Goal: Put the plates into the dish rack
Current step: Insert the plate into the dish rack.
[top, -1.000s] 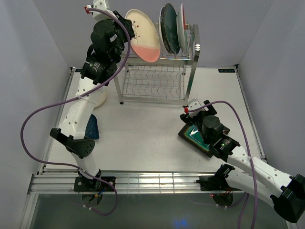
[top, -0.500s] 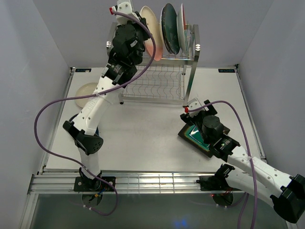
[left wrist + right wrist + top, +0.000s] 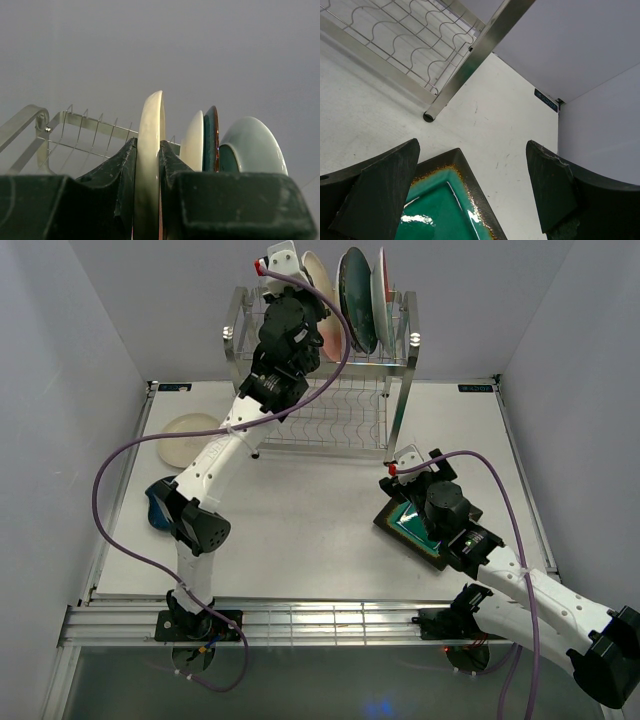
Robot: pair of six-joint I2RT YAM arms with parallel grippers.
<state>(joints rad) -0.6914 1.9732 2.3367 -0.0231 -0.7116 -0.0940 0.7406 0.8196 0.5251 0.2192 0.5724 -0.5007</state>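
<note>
Cream-and-pink plate (image 3: 151,115), clamped edge-on in the left gripper (image 3: 148,146), hangs at the dish rack (image 3: 412,338)'s top tier; it likely needs lowering into a free slot. The right gripper (image 3: 470,185) gapes empty.

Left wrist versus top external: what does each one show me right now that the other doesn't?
Only left wrist: the left gripper with its jaws shut on the pink-and-cream plate, seen edge on and upright. Only top external: the cream plate and the dark blue plate on the table, and the open right gripper over the square green plate. Both: the dish rack and the racked plates standing in its top tier.
</note>
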